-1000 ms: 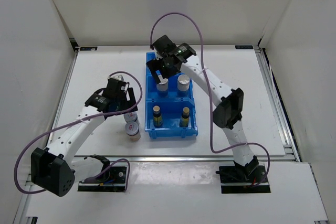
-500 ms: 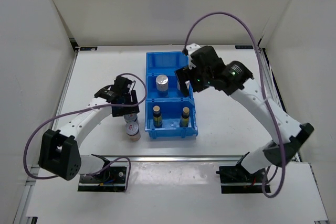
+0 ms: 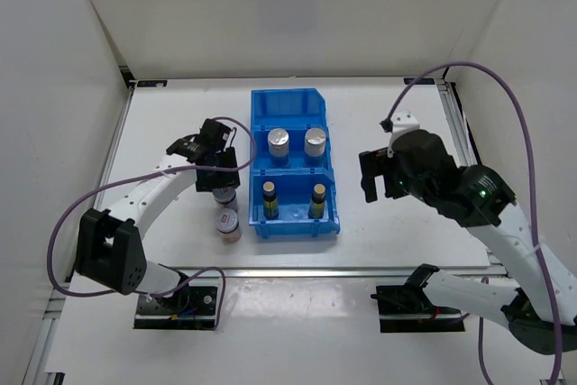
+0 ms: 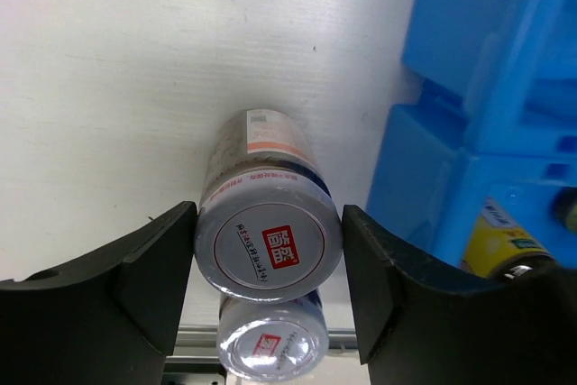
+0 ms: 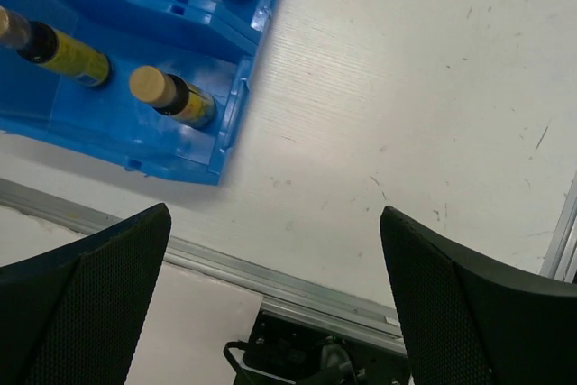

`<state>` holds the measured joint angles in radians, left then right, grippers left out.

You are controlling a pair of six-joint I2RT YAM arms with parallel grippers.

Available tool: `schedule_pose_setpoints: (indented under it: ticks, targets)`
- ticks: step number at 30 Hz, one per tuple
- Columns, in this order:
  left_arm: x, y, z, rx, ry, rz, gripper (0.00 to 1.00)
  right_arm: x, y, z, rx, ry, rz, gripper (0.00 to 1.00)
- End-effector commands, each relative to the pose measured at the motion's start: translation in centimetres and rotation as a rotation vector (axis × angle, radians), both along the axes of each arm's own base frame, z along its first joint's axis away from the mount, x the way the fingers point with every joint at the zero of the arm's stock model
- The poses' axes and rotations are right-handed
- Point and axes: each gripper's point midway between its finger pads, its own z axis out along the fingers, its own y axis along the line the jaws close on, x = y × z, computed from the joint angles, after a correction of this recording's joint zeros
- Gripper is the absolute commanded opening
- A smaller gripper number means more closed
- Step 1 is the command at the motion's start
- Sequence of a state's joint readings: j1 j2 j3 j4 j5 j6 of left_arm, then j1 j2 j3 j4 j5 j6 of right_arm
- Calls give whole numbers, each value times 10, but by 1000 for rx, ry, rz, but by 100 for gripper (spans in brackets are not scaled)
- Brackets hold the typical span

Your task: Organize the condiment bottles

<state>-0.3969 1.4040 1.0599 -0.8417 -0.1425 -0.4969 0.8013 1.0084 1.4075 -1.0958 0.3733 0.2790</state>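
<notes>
Two silver-lidded jars [image 3: 279, 140] [image 3: 315, 140] stand in the middle compartment of the blue bin [image 3: 293, 107]. Two slim dark bottles with tan caps [image 3: 270, 197] [image 3: 318, 196] stand in its near compartment. My left gripper [image 3: 219, 178] is left of the bin, and its jaws press both sides of a jar's lid [image 4: 269, 241]. Another jar [image 3: 228, 223] stands just nearer, and it also shows in the left wrist view [image 4: 270, 344]. My right gripper [image 3: 374, 188] is open and empty over the table, right of the bin. The right wrist view shows the slim bottles [image 5: 171, 96].
The bin's far compartment holds nothing. The bin wall [image 4: 487, 132] is close to the right of my left gripper. A metal rail [image 5: 297, 290] runs along the table's near edge, under my right gripper [image 5: 275, 214]. White walls enclose the table.
My right arm has left a second jar in the middle compartment and swung out right of the bin. My left gripper has closed on the jar beside the bin.
</notes>
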Motion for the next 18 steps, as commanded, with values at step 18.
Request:
schedule_pose_setpoints:
  ticks: [18]
  targets:
    - [177, -26, 249, -115, -529, 6, 12, -8, -31, -26, -46, -1, -126, 100]
